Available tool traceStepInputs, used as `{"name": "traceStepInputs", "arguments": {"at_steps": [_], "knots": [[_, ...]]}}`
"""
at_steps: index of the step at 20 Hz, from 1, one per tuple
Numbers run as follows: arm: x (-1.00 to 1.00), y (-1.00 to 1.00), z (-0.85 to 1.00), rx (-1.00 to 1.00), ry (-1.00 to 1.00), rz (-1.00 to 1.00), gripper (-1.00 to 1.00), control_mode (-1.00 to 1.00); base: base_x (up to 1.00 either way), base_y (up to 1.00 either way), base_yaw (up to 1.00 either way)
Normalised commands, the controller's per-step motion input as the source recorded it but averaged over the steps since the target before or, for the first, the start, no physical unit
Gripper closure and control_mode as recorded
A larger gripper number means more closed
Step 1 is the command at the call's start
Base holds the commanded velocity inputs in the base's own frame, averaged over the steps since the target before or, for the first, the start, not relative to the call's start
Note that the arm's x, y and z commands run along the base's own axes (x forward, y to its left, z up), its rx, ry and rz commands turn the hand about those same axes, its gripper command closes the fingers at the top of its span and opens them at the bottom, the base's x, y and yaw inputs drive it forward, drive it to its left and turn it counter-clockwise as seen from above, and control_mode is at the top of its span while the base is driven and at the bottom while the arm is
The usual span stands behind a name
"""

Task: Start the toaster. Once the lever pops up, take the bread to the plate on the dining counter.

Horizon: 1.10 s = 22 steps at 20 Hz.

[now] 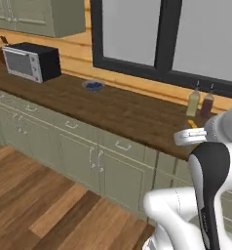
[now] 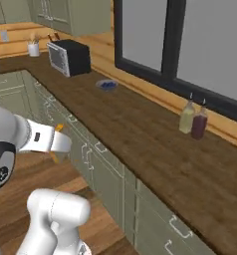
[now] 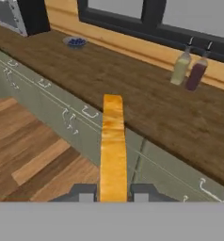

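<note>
My gripper [image 3: 113, 194] is shut on the bread [image 3: 113, 141], a tan-yellow slice seen edge-on that sticks out between the two dark fingertips [image 3: 85, 195]. The slice hangs in the air over the wooden floor, in front of the cabinet fronts. From the right base view, the gripper [image 2: 60, 143] points toward the cabinets, with the bread [image 2: 59, 128] showing above and below the hand. In the left base view, a yellow corner of the bread [image 1: 192, 123] peeks over the white hand. The toaster, the plate and the dining counter are out of view.
A dark wood worktop [image 1: 118, 110] on grey-green drawers runs under a window. On it stand a black boxy oven with a silver door [image 1: 30, 62], a small blue bowl [image 1: 93, 86], and two bottles [image 2: 192, 119]. Open plank floor [image 1: 35, 195] lies to the left.
</note>
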Motion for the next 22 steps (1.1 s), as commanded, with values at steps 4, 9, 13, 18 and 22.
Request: {"name": "traceStepInputs", "arguments": {"at_steps": [4,9,13,18,22], "knots": [[0.0,0.0,0.0,0.0,0.0,0.0,1.0,1.0,-0.14,0.18,0.99],[0.0,0.0,0.0,0.0,0.0,0.0,1.0,1.0,-0.06,0.24,0.96],[0.0,0.0,0.0,0.0,0.0,0.0,1.0,1.0,-0.03,0.34,0.92],[0.0,0.0,0.0,0.0,0.0,0.0,1.0,1.0,0.0,0.25,0.93],[0.0,0.0,0.0,0.0,0.0,0.0,1.0,1.0,0.0,0.16,0.93]]}}
